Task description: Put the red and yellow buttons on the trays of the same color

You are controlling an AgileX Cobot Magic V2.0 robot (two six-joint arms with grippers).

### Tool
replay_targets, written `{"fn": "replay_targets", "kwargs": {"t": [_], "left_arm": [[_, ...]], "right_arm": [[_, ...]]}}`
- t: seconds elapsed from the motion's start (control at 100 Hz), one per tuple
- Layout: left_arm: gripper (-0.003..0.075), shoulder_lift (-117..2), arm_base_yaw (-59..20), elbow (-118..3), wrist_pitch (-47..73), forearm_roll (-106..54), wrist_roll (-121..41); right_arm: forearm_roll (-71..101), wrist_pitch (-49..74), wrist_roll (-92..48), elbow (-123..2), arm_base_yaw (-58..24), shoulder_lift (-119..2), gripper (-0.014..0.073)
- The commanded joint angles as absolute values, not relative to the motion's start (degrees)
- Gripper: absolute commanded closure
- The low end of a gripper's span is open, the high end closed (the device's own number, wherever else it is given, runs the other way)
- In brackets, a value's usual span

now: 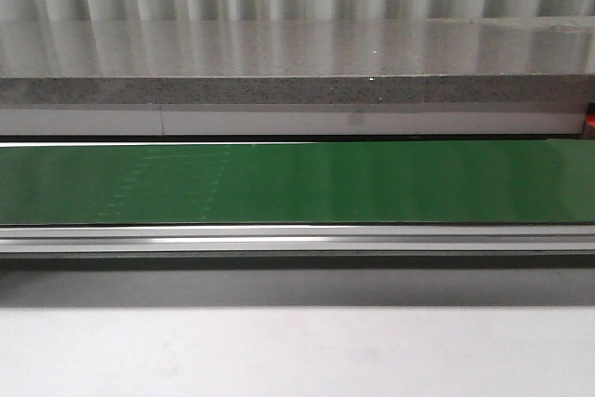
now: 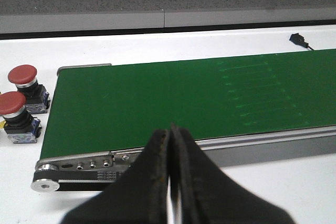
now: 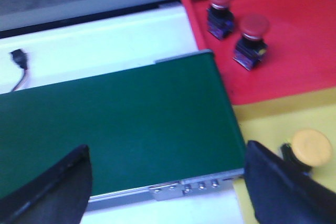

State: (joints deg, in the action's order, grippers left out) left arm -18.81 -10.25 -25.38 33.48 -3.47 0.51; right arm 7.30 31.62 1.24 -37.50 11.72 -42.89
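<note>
On the white table (image 2: pixel 294 187), just off the roller end of the green belt (image 2: pixel 173 98): two red buttons (image 2: pixel 23 77) (image 2: pixel 11 106), upright, caps up, side by side and close together. Not on any tray. Off to one side of the left gripper (image 2: pixel 169 135), which points along the belt rather than at them; calls for a swing toward that end before any descent, most likely. Left gripper clenched, fingers pressed flat together, nothing between them. Clearly the nearer arm for that pair.

Over the belt's other end: right gripper (image 3: pixel 165 153) released, fingers spread wide, holding nothing. Beyond that end, a red tray (image 3: pixel 299 61) with two more red buttons (image 3: pixel 220 3) (image 3: pixel 253 32) standing on it, and adjoining it a yellow tray (image 3: pixel 262 124) carrying one yellow button (image 3: pixel 311 148), right next to one spread finger. Already sorted by colour, these three.

From the front view: bare belt, a grey ledge behind and white table in front. No buttons, no arms, no trays but for a sliver of the red one at the right edge. Both belt ends fall outside it, so the loose pair shows in the left wrist view alone and the trays, that sliver aside, in the right wrist view alone. Cannot tell how far apart pair and trays lie.
</note>
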Motion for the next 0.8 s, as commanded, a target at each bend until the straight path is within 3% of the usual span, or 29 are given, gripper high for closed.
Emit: {"fn": "replay_targets", "kwargs": {"t": [0.0, 0.27, 0.36, 0.56, 0.79], "left_arm": [[0.0740, -19.2, -10.8, -27.0, 29.0, -4.1, 0.5], [0.0740, -19.2, -10.8, -27.0, 28.9, -4.1, 0.5], [0.0740, -19.2, -10.8, -27.0, 28.7, -4.1, 0.5], [0.0740, -19.2, -10.8, -27.0, 28.7, -4.1, 0.5], [0.0738, -19.2, -10.8, -27.0, 28.7, -4.1, 0.5]], "right_arm": [[7.4, 28.0, -1.5, -38.3, 7.6, -39.4, -0.0001], [7.3, 29.6, -1.9, -35.6, 4.3, -34.8, 0.0029], [7.3, 29.4, -1.9, -35.6, 4.3, -34.6, 0.0163], [7.3, 29.2, -1.9, -35.6, 4.3, -34.6, 0.0662], [7.3, 29.6, -1.9, -35.5, 4.3, -34.6, 0.0661]]}}
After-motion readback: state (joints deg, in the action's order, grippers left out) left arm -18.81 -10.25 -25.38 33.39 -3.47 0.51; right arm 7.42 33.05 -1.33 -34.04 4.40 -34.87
